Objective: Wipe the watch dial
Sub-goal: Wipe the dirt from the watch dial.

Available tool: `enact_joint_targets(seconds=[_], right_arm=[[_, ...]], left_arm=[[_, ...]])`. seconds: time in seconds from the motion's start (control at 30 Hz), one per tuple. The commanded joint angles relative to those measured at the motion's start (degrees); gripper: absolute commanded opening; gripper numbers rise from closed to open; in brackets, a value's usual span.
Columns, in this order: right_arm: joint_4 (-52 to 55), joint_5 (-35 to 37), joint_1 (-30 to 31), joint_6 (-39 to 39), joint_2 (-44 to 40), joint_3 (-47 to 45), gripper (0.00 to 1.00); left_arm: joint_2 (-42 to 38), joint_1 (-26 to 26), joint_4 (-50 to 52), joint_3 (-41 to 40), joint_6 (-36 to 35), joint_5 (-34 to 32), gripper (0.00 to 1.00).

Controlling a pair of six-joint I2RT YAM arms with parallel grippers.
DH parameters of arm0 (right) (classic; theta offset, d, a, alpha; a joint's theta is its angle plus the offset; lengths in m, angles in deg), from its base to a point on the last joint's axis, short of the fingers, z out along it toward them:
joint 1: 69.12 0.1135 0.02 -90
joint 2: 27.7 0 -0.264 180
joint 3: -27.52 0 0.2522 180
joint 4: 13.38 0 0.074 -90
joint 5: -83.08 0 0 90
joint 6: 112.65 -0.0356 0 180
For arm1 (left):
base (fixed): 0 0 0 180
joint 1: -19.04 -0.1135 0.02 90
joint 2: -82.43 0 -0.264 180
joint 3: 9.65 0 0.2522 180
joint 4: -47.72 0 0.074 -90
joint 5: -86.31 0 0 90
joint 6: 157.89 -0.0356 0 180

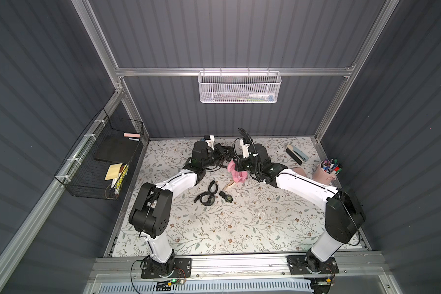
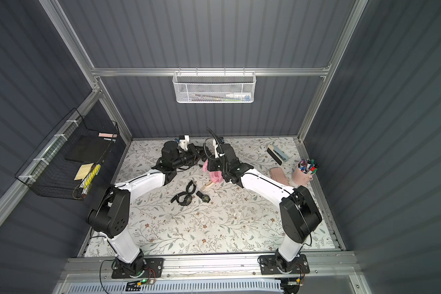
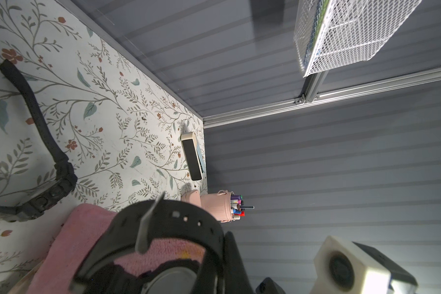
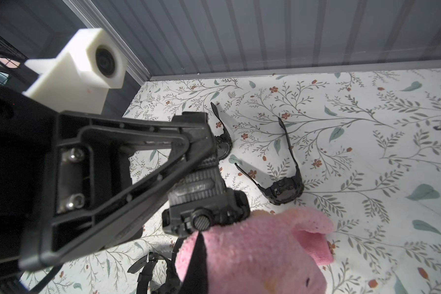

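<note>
Here the left tool (image 4: 204, 152) clamps the watch (image 4: 201, 203) against the pink cloth (image 4: 265, 241).

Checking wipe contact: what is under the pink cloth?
Under the cloth sits the face side of the watch held in the left gripper; only its crown and strap stick out. The dial is covered, so contact cannot be confirmed.

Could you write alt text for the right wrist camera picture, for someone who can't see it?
A pink cloth is held against a black watch, which the left end effector grips by its strap. More black watches lie on the floral table behind.
</note>
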State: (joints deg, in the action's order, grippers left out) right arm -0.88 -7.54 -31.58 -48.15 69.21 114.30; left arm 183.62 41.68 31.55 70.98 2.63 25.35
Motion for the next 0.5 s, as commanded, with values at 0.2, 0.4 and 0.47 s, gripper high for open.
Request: enact_joint_targets(seconds=[0.2,0.4,0.47], right_arm=[[-1.84,-1.17,-0.82,-1.44,3.47,1.36,0.0],[-0.77,-2.88,-0.13,-1.19,4.61,1.83,0.0],[-0.47,-3.38,0.04,-1.3,4.97,2.2,0.0]], left_arm=[[1.21,1.04,4.28,2.63,-0.45,5.1,0.0],[1.9,1.01,4.73,5.03,-0.45,5.14,0.0],[2.25,1.07,4.89,5.51,-0.47,5.03,0.0]])
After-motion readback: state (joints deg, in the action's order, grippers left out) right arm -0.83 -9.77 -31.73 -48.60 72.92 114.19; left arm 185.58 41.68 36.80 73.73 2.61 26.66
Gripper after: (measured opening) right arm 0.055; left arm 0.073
